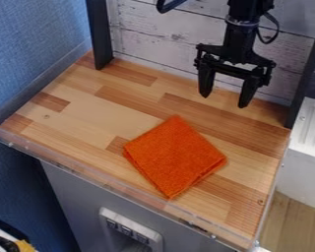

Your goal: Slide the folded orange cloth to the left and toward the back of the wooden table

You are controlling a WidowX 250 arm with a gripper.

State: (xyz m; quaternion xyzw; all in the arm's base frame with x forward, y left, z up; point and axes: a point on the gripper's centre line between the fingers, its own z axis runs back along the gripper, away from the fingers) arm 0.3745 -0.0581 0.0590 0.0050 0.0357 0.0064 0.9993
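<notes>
The black gripper [224,98] hangs over the back right part of the wooden counter, pointing down. Its two fingers stand wide apart with nothing between them. An orange cloth [174,156], folded into a square, lies flat on the counter [88,115] right of the middle, turned so that one corner points to the back. The cloth is in front of the gripper and a little to its left, and the two are apart.
A low clear rim [108,183] runs along the counter's front edge. Dark upright posts [100,34] stand at the back left and right, with a whitewashed plank wall [160,37] behind. A white ribbed unit [311,133] stands at the right.
</notes>
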